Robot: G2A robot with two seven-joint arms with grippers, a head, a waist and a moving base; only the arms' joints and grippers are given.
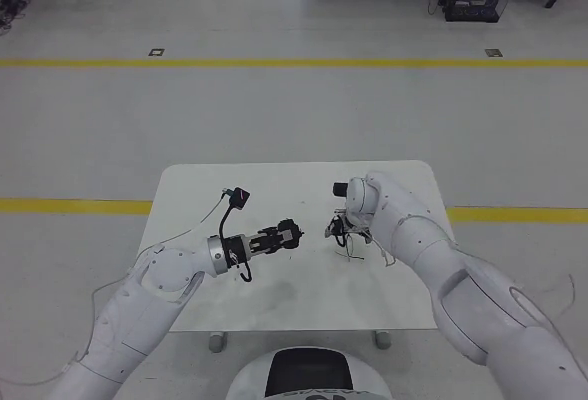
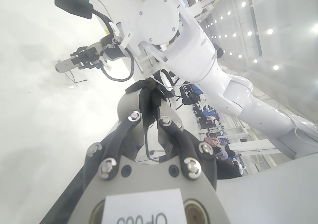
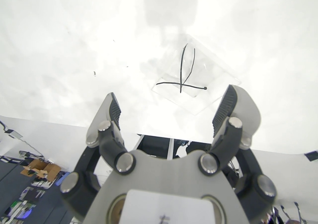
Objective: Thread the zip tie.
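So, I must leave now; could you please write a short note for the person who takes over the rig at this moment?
Left end effector: shut, over the table, with a bulky black thing at its fingertips.
Right end effector: open, holding nothing, above the clear tray.
Loose zip ties lie crossed on that tray.
Done: it seems the black thing is picked up.
Left: the threading itself; no closed loop is visible.
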